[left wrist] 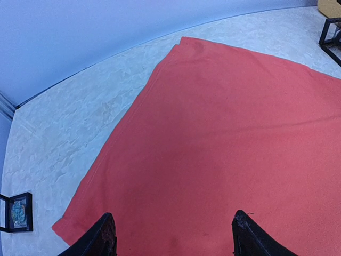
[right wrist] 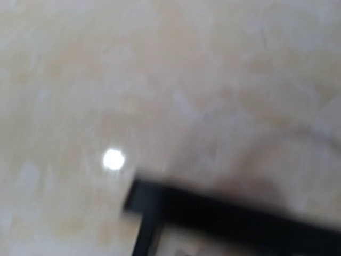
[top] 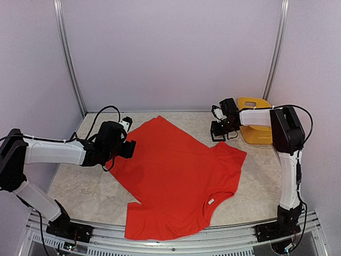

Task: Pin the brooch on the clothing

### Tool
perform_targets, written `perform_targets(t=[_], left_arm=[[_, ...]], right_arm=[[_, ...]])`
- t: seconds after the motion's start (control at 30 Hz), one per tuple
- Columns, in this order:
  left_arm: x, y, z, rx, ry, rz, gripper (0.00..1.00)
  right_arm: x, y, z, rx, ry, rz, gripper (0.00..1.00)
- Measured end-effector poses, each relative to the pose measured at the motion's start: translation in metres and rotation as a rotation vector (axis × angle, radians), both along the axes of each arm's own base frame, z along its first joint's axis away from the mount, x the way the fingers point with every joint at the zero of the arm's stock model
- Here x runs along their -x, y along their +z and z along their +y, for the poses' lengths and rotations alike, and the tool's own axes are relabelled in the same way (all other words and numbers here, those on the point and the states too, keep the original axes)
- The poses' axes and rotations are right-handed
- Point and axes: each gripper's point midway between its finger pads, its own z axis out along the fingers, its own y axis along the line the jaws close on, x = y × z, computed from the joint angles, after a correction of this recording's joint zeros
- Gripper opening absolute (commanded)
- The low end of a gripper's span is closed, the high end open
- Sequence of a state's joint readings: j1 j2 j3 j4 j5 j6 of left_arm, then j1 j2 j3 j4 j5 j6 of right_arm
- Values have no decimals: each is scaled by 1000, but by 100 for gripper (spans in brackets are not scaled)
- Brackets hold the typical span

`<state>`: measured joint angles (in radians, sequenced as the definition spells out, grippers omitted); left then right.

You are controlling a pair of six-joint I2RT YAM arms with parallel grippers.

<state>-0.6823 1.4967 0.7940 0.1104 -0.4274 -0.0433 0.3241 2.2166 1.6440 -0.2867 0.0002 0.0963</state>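
The clothing (top: 176, 170), a bright red T-shirt, lies spread flat across the table, its white neck label (top: 211, 201) toward the front. My left gripper (top: 128, 148) hovers over the shirt's left edge. In the left wrist view it (left wrist: 173, 237) is open, with only red fabric (left wrist: 229, 138) between its fingertips. My right gripper (top: 221, 124) is at the back right, directly over a black open frame (top: 217, 133). The right wrist view is blurred and shows only the frame's edge (right wrist: 224, 213) close up, with no fingers. I cannot pick out the brooch.
A small black framed case (left wrist: 16, 212) with a round bluish item inside sits on the table left of the shirt, also seen near the back (top: 126, 124). A yellow container (top: 254, 125) stands to the right of the right gripper. Walls close in the back and sides.
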Motion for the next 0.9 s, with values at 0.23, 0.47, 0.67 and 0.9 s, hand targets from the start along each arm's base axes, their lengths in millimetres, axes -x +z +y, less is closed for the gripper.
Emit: perform_targets(t=[0.23, 0.47, 0.67, 0.9], left_arm=[[0, 0, 0, 0, -1, 1, 70], [13, 15, -23, 46, -102, -8, 70], [43, 79, -67, 199, -287, -82, 68], [104, 170, -114, 444, -569, -122, 68]], right_arm=[[31, 30, 3, -53, 46, -2, 0], [119, 139, 85, -75, 468, -233, 0], [265, 215, 192, -32, 978, -596, 0], [320, 245, 214, 197, 1123, -1020, 0]])
